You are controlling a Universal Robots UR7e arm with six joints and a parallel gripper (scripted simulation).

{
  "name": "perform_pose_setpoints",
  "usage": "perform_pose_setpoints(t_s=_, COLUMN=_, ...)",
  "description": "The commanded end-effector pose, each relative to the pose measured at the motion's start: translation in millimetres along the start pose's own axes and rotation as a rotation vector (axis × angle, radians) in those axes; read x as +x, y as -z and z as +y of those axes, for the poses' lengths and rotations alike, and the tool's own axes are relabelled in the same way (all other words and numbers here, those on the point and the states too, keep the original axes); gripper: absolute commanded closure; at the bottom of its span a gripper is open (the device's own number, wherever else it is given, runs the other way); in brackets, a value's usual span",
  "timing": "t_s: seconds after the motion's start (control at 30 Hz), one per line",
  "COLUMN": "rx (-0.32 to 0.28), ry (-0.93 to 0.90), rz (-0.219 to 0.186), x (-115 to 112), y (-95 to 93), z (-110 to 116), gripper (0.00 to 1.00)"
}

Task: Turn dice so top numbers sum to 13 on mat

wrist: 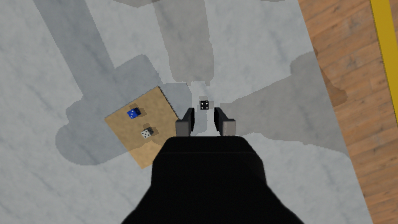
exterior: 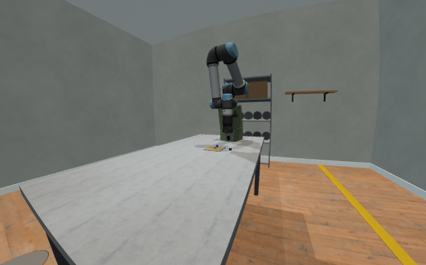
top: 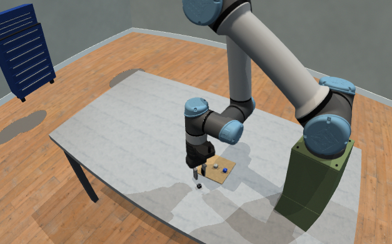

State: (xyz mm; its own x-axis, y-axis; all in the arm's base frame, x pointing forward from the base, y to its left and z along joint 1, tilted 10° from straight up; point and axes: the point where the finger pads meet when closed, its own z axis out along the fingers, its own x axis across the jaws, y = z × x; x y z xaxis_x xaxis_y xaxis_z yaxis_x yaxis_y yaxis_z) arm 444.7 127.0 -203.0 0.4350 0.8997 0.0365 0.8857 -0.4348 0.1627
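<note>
A small black cubic die [top: 199, 186] [exterior: 230, 149] [wrist: 204, 105], four white pips up, lies off the flat tan rectangular mat [top: 212, 176] [exterior: 209, 149] [wrist: 160, 106], nearer the worktop's long edge; the blue die [top: 225, 170] [exterior: 217, 146] [wrist: 133, 113] and white die [top: 216, 166] [exterior: 215, 147] [wrist: 146, 133] rest apart on it

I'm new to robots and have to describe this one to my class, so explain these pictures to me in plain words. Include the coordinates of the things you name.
The machine is a single jointed robot arm on a green pedestal [top: 311, 204] [exterior: 238, 117]. Its hand is a gripper [top: 199, 176] [exterior: 229, 137] [wrist: 204, 114] with two fingers.

The top picture looks down over the table from above. The exterior one looks along the table from its far end, towards the arm. The wrist one comes from beside the gripper, looking down past the fingers.

On the table lies a tan mat [top: 219, 179] [exterior: 209, 149] [wrist: 131, 142] carrying a white die [top: 216, 166] [wrist: 146, 133] and a blue die [top: 225, 170] [exterior: 217, 146] [wrist: 133, 113]. A black die [top: 199, 186] [exterior: 230, 149] [wrist: 204, 105] lies beside the mat.

Nothing is held: the fingers stand apart above the black die.
</note>
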Motion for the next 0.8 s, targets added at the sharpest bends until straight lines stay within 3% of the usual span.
perform_pose_setpoints(t_s=0.0, rx=-0.001, ry=0.000, rz=0.001, x=0.3, y=-0.9, z=0.4, gripper=0.36)
perform_pose_setpoints(t_s=0.77, rx=-0.001, ry=0.000, rz=0.000, x=0.9, y=-23.1, z=0.6, gripper=0.36)
